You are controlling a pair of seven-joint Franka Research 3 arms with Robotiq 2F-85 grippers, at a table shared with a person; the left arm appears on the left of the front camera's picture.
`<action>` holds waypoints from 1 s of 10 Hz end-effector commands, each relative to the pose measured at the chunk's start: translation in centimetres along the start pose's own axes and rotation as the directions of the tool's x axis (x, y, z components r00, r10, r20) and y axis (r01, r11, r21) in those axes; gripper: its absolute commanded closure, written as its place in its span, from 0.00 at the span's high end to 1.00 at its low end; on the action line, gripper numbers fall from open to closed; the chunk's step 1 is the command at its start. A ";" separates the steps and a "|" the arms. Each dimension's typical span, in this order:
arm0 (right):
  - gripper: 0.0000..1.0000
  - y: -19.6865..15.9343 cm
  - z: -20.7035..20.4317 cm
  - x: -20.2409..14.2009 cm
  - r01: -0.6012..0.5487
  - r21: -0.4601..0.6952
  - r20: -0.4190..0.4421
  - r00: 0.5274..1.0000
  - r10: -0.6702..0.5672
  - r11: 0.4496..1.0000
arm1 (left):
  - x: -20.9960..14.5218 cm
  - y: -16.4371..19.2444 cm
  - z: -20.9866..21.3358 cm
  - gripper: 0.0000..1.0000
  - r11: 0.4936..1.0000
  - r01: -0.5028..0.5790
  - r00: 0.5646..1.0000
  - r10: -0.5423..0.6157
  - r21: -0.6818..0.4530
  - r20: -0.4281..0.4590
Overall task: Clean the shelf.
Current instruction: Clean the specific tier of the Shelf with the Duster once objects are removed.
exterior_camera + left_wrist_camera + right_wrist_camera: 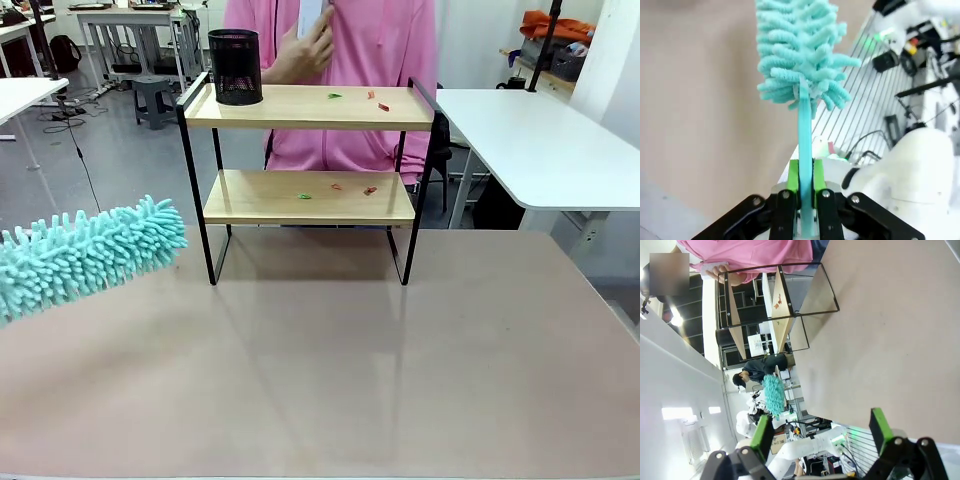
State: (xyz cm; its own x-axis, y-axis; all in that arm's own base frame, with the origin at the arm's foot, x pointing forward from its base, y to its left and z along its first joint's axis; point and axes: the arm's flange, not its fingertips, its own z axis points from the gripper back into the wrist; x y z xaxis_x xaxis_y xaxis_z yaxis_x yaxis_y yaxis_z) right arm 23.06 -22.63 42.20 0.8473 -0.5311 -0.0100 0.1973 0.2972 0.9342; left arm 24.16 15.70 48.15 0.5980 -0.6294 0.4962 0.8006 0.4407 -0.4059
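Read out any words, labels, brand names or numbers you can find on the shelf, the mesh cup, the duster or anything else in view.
No text can be read in any of these views.
The shelf, black mesh cup and teal duster show no print.
The background equipment in the left wrist view is too blurred to tell whether it has labels.

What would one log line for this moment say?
left pincer: shut on duster | right pincer: open, empty | shelf: scraps on both boards, mesh cup on top | duster: clear of shelf
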 end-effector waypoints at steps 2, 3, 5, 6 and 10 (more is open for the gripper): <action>1.00 0.0 0.0 -0.2 -0.026 0.002 -0.002 1.000 0.026 1.000 | 2.6 -3.6 -2.1 0.12 0.978 0.199 0.980 -0.196 -0.061 0.046; 1.00 0.0 0.0 -0.2 -0.026 0.002 -0.002 1.000 0.026 1.000 | 5.4 -4.4 -3.5 0.12 0.985 0.159 0.987 -0.156 -0.065 0.041; 1.00 0.0 0.0 -0.2 -0.026 0.002 -0.002 1.000 0.026 1.000 | 10.5 -6.2 -6.7 0.12 0.991 0.110 0.994 -0.110 -0.078 0.005; 1.00 0.0 0.0 -0.2 -0.026 0.002 -0.002 1.000 0.026 1.000 | 12.5 -6.6 -8.0 0.12 0.990 0.043 0.999 -0.042 -0.137 0.007; 1.00 0.0 0.0 -0.2 -0.026 0.002 -0.002 1.000 0.026 1.000 | 10.3 -6.3 -6.8 0.12 0.988 0.120 0.992 -0.122 -0.101 -0.011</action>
State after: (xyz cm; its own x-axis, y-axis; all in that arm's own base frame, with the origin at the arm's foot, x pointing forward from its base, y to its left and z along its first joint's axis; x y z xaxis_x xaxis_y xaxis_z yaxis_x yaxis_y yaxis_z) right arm 23.05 -22.63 42.20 0.8474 -0.5308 -0.0101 0.1973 0.2973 0.9342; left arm 24.66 3.56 50.47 0.4905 -0.6834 0.5407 0.8637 0.2990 -0.4057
